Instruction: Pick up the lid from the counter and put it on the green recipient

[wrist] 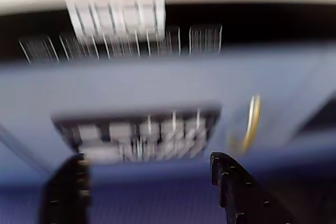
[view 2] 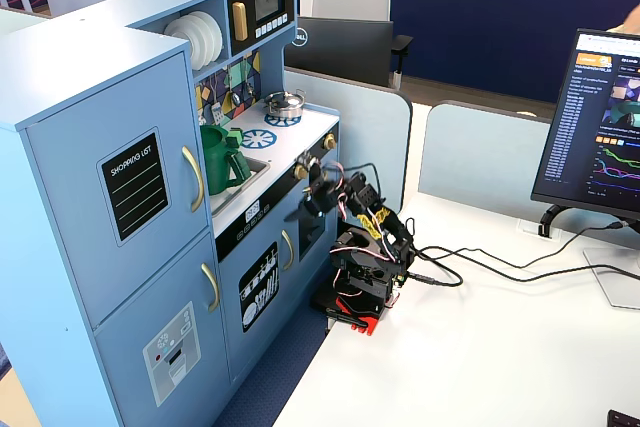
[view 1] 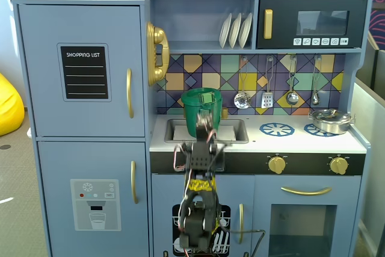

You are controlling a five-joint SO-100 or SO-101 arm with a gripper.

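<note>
Lid [view 1: 202,95] atop pot [view 1: 198,118], part-hidden.

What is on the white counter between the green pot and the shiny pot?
Two blue burner rings, one beside the sink and one partly under the shiny pot. The green pot sits in the sink. A fixed view shows this.

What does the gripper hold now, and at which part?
Nothing. In the wrist view the gripper is open, with only the blurred blue kitchen front between its fingers.
</note>
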